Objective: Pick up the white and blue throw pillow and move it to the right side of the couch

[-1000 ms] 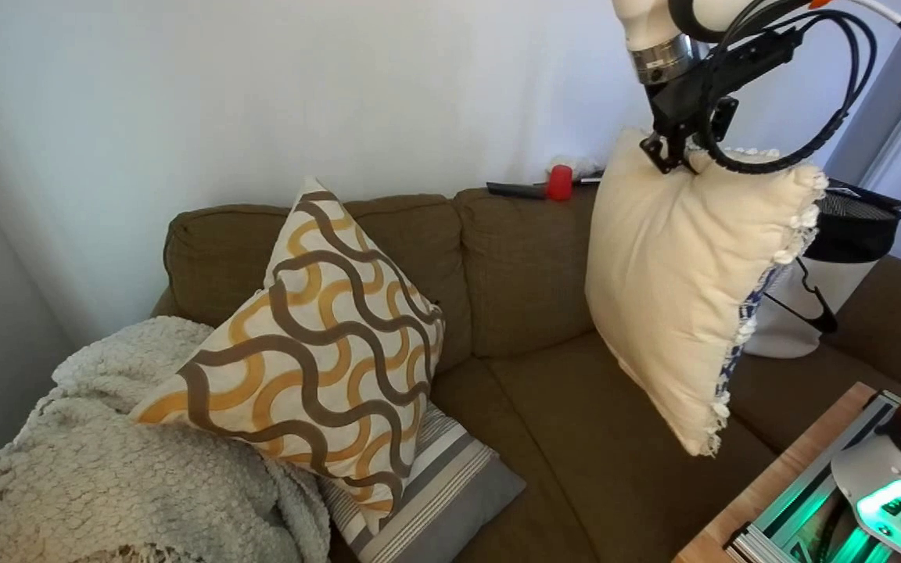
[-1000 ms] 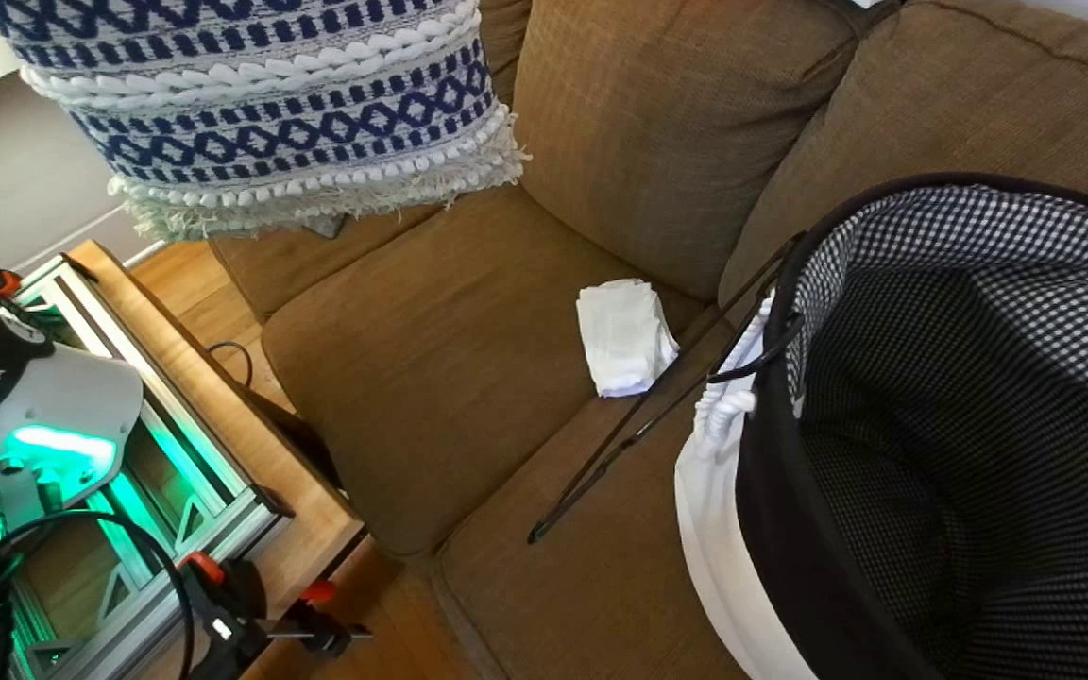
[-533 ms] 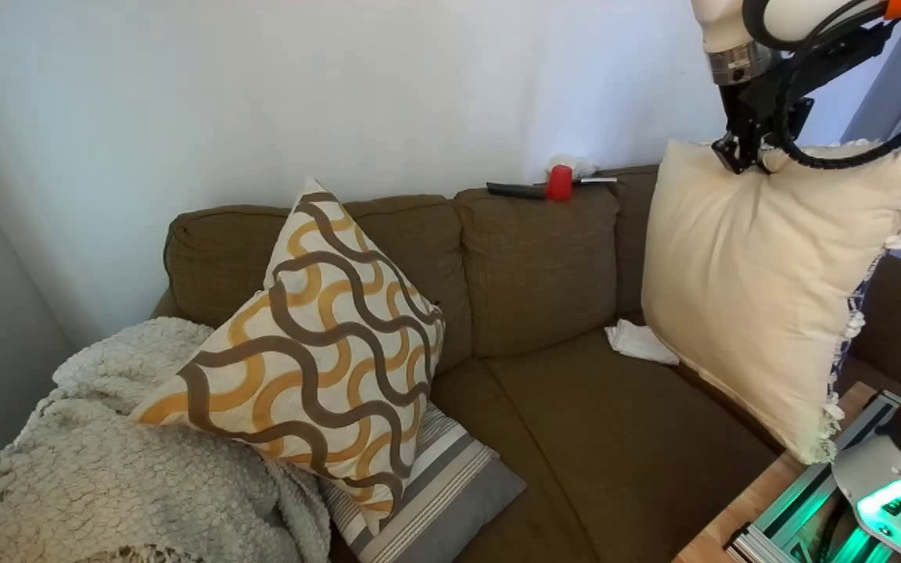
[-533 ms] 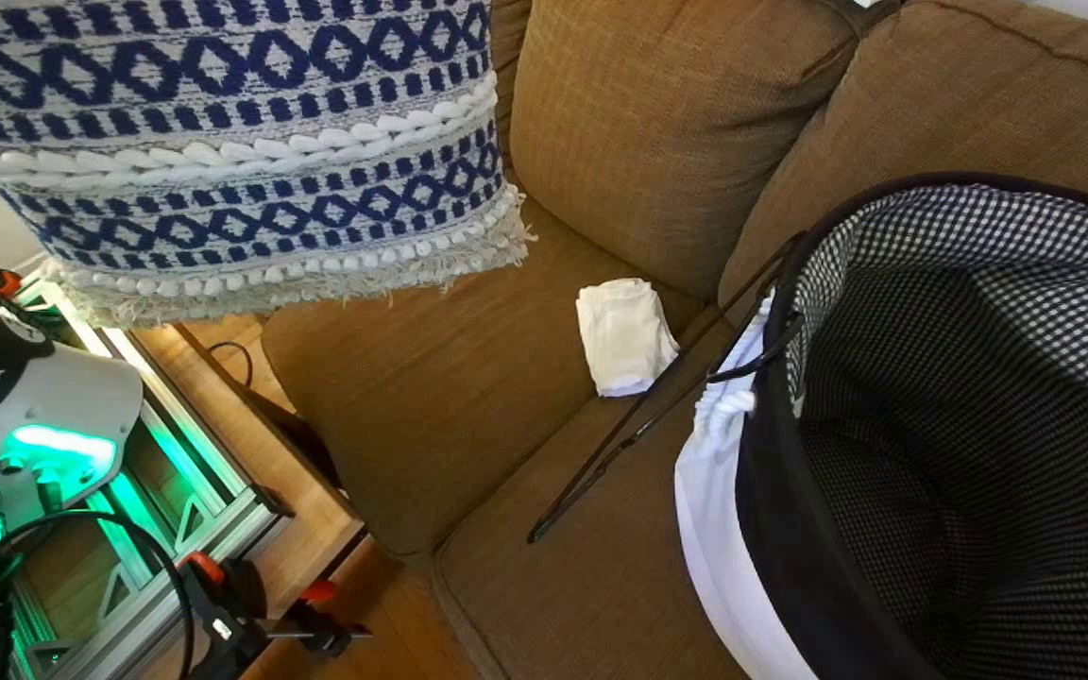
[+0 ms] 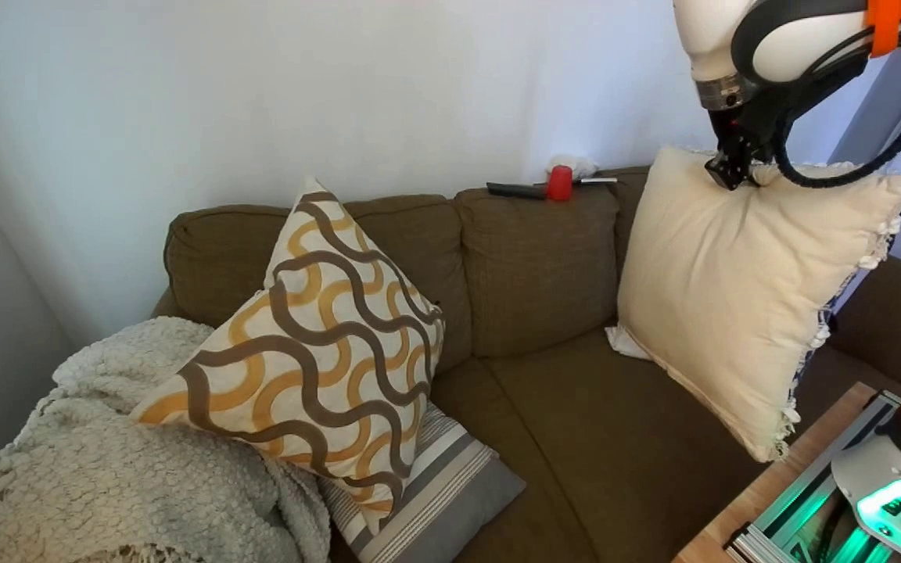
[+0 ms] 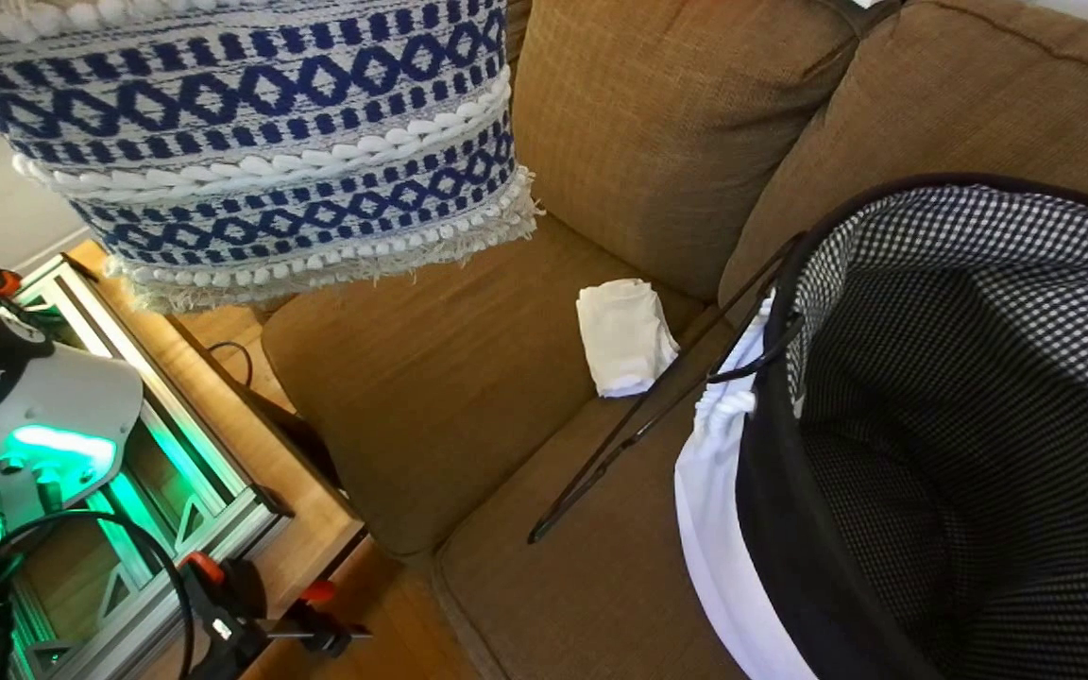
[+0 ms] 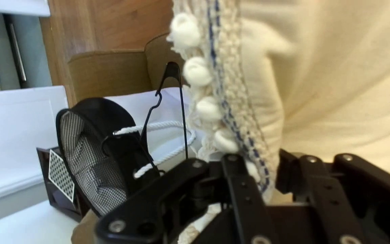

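The throw pillow shows its plain cream back (image 5: pixel 732 289) in an exterior view. Its white and blue patterned front with braids and fringe (image 6: pixel 270 142) shows in an exterior view, cut off at the top. My gripper (image 5: pixel 734 173) is shut on the pillow's top edge, and the pillow hangs below it, upright and slightly tilted. In the wrist view the edge with white bobbles (image 7: pixel 222 101) runs between the fingers of the gripper (image 7: pixel 258 166). The brown couch (image 6: pixel 393 406) lies below and behind the pillow; whether the lower edge touches the seat I cannot tell.
A tall basket (image 6: pixel 884 425) with a black hanger (image 6: pixel 591 472) stands on the couch. A white cloth (image 6: pixel 624 335) lies on the seat. A yellow-brown patterned pillow (image 5: pixel 325 352), a striped pillow (image 5: pixel 450 493) and a fleece blanket (image 5: pixel 138 453) lie at the far end. A red cup (image 5: pixel 560 183) stands on the backrest.
The pillow and gripper swung towards the robot base, then came back slightly. The gripper is a little lower now. In an exterior view the cloth was hidden, appeared, and is now partly covered.
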Controlling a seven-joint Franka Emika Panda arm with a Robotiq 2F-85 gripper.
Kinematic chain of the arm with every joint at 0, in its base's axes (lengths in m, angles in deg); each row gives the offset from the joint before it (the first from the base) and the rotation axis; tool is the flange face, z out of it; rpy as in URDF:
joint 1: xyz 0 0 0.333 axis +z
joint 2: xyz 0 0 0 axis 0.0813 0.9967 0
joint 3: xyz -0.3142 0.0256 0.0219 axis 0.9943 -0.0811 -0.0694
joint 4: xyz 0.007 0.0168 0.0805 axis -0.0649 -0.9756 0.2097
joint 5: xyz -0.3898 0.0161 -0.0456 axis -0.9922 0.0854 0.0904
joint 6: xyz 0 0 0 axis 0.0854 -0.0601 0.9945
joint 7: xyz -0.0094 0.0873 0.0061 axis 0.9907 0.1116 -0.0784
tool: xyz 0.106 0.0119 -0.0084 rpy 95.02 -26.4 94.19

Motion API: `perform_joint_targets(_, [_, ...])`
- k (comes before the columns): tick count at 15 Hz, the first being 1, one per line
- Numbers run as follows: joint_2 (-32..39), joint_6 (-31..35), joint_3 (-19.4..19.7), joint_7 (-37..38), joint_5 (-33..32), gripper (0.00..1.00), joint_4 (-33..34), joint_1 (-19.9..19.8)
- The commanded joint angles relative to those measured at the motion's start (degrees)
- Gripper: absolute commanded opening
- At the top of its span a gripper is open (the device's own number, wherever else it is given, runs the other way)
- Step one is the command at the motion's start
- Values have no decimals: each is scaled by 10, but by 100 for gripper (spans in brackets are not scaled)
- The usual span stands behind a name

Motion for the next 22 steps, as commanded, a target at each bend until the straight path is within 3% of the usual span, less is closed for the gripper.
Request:
perform_joint_targets(1, [-12,47,1,-90,-77,4,-20,-15])
perform_joint_targets(5, [19,121,11,-131,-166,4,-47,-33])
perform_joint_targets(11, [58,155,33,-78,-295,4,-94,-61])
perform_joint_targets(12, [62,155,44,-87,-294,4,-97,-65])
perform_joint_targets(13, [74,158,38,-83,-262,14,-89,-51])
perform_joint_targets(15, [82,163,48,-83,-268,14,-95,-58])
perform_joint_targets(16, [84,164,50,-83,-268,4,-96,-58])
perform_joint_targets(18, [84,200,50,-58,-296,4,-108,-60])
perform_joint_targets(22, [125,213,40,10,-369,4,-113,-57])
